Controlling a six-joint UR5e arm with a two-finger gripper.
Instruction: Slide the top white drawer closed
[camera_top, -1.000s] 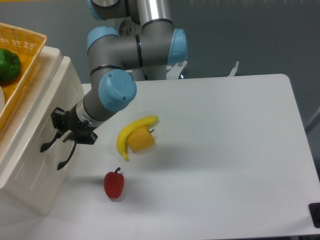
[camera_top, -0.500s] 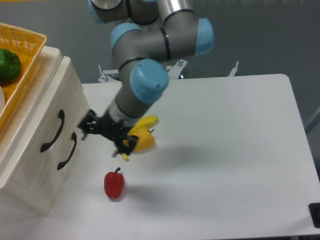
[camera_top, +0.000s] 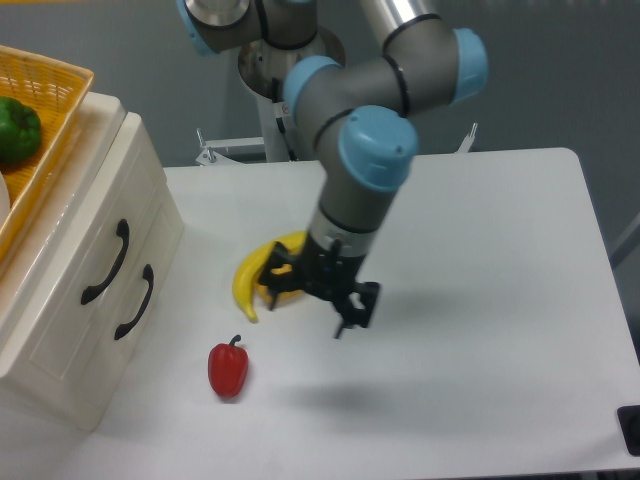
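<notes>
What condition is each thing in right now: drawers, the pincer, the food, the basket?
top white drawer: closed, flush with the cabinet front.
lower drawer: closed.
pincer: open, empty, above the table, away from the cabinet.
banana: lying on the table.
red pepper: on the table.
wicker basket: on the cabinet, holding a green pepper.

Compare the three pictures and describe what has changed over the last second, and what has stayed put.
The robot arm's black pincer left the curved black handle of the top cream-white plastic drawer and swung right, out over the white table, now above the yellow banana. The drawer looks closed throughout. The banana, small red pepper and yellow wicker basket kept their places.
</notes>
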